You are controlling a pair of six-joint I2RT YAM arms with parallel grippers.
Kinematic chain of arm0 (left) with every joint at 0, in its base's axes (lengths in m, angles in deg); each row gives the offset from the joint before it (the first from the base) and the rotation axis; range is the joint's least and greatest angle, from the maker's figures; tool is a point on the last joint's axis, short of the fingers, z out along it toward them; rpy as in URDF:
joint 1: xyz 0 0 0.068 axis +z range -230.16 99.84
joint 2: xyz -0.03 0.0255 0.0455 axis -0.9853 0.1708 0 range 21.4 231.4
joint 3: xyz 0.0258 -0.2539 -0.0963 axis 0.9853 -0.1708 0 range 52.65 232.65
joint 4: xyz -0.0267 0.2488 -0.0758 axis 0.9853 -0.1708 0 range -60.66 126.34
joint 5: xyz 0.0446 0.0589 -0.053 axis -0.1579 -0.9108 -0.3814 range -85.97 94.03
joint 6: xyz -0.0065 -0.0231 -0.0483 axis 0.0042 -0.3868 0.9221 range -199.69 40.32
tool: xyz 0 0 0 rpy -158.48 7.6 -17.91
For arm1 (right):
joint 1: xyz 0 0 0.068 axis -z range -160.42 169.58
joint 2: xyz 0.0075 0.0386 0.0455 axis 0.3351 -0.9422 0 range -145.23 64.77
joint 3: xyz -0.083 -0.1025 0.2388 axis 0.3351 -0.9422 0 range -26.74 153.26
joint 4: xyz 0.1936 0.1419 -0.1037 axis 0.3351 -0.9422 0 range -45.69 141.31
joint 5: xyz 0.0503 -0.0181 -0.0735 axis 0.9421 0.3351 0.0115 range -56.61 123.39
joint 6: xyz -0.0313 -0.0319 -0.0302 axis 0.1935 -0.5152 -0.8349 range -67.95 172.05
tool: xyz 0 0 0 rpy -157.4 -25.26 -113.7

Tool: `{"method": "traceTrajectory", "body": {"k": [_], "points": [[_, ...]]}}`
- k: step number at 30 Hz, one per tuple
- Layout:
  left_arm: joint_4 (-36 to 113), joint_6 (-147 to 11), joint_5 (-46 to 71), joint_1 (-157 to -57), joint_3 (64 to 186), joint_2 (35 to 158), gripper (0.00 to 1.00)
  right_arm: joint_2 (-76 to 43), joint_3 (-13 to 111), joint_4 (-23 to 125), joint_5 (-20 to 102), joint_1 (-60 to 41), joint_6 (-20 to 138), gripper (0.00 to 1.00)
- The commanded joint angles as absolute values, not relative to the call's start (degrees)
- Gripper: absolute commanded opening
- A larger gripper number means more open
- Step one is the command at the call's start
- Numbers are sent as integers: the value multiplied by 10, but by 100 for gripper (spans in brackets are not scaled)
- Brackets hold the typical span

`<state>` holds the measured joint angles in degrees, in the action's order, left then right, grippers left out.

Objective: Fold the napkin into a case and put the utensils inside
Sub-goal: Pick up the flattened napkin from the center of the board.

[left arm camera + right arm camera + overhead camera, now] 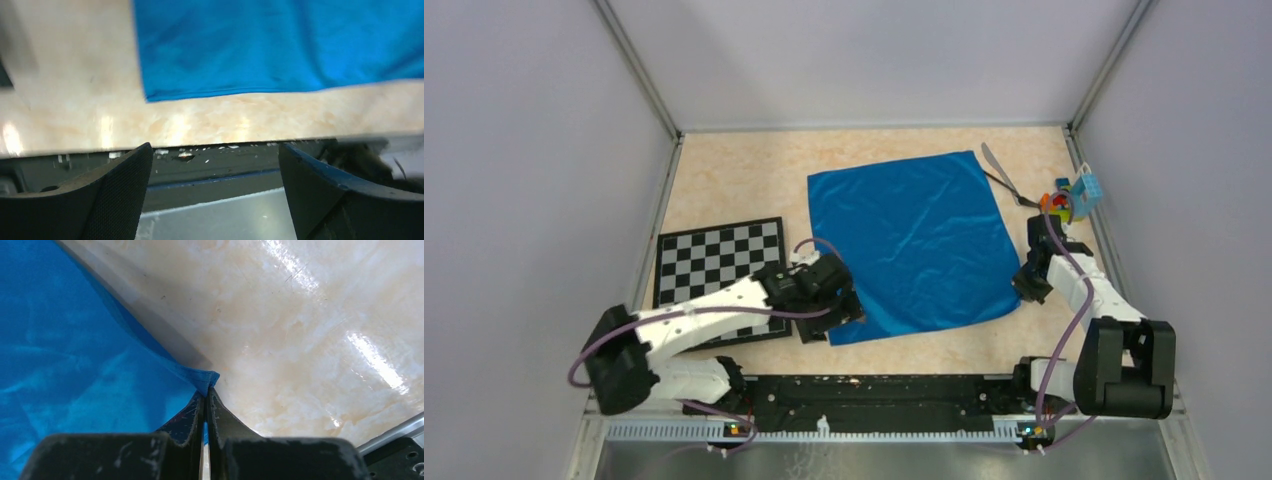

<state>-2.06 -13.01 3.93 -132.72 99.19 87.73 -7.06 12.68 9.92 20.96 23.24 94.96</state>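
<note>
Top view: the napkin (pixel 914 245) lies spread flat at frame centre on the table (pixel 724 170). At its lower-right corner, the right gripper (pixel 206 390) has its 2 fingers pinched together on the cloth (a blue tip pokes out just above them in the wrist view). At the lower-left corner, the left gripper (pixel 215 152) stands wide apart, holding nothing. The 2 utensils (pixel 992 160) lie at upper right, just beside the napkin's far corner. The chessboard (pixel 714 260) sits at left.

napkin (pixel 914 240) right of chessboard (pixel 714 258), utensils (pixel 1002 176) behind
</note>
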Motion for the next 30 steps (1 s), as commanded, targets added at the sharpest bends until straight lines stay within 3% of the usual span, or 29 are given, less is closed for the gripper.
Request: {"method": "traceTrajectory", "body": {"k": [1,4,6,8,10,16,21,30], "points": [[-205,178,-51,-1402,1082,999,97,-27,153,91,140,211,958,0],[-303,232,-65,-1408,1164,1091,82,-8,146,109,152,209,949,0],[-296,240,-82,-1407,1183,1119,74,-2,143,114,157,209,947,0],[-274,241,-60,-1390,1181,1137,56,2,138,121,169,208,944,0],[-268,258,-47,-1386,1180,1146,47,0,136,125,177,208,942,0],[-228,297,-34,-1383,1139,1148,48,-7,133,132,196,208,938,0],[-187,304,-17,-1375,1099,1153,55,-7,133,133,197,208,936,0],[-171,292,-14,-1361,1074,1162,52,-7,131,135,196,204,935,0]]}}
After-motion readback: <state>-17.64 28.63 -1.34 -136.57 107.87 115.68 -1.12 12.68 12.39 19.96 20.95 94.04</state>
